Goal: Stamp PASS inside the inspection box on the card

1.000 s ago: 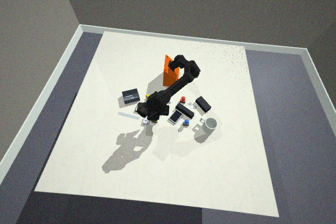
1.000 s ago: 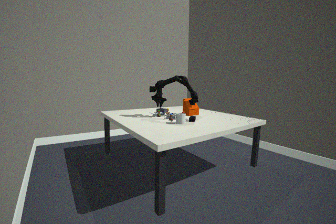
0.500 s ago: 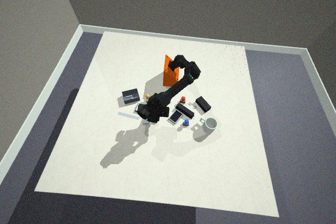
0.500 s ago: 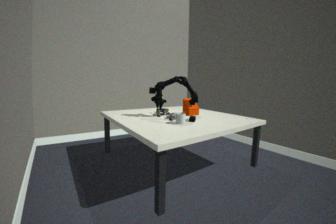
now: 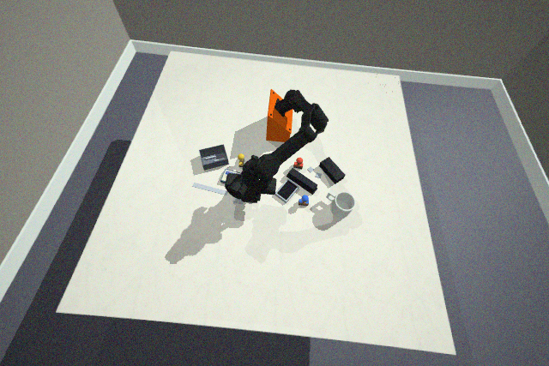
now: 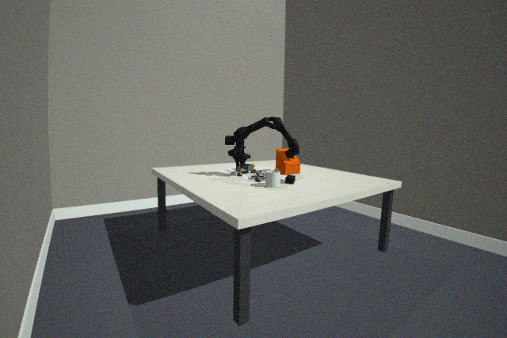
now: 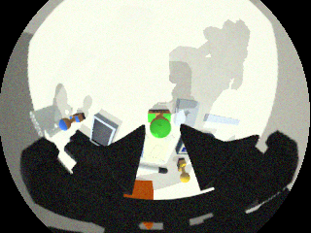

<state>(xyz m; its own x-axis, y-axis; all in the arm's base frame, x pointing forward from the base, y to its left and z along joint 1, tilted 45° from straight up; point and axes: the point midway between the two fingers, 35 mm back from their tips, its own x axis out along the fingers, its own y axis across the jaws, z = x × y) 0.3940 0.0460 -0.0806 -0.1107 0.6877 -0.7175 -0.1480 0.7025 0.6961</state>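
Observation:
My gripper points down and is part-open, with a fingertip on each side of the round green knob of a stamp. The stamp stands upright on the bench; no finger visibly touches the knob. Its label is not readable. A pale card with faint marks lies between the fingers in the wrist view, partly hidden by the stamp. A dark pad in a light tray lies to one side. Other stamps have blue, yellow and red knobs.
A grey mug stands beyond the blue stamp. Black blocks, a dark box, a ruler and a dark-tipped pen lie around. An orange block stands by the arm's base.

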